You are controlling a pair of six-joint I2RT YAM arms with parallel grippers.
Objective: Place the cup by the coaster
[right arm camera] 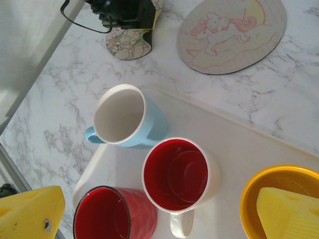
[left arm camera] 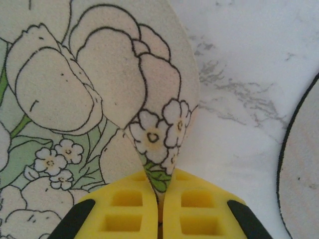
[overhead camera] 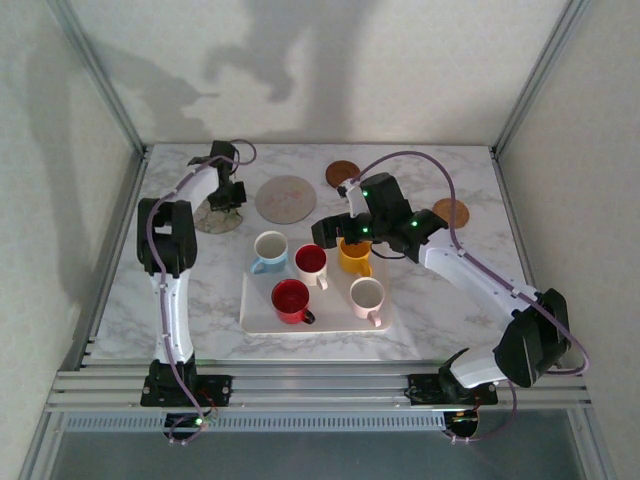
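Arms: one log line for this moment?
left gripper: jaws shut on floral coaster | right gripper: jaws open over yellow cup | cup on tray

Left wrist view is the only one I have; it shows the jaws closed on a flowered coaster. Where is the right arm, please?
Observer: The right gripper hangs over the yellow cup on the white tray, its jaws wide open.
Operator: Is that cup lifted yet?
Observer: No, it seems to stand upright on the tray, with a white-and-red cup beside it.
Operator: Is another coaster close to mine?
Observer: Yes, a round unicorn coaster lies flat just to the right of the flowered coaster.
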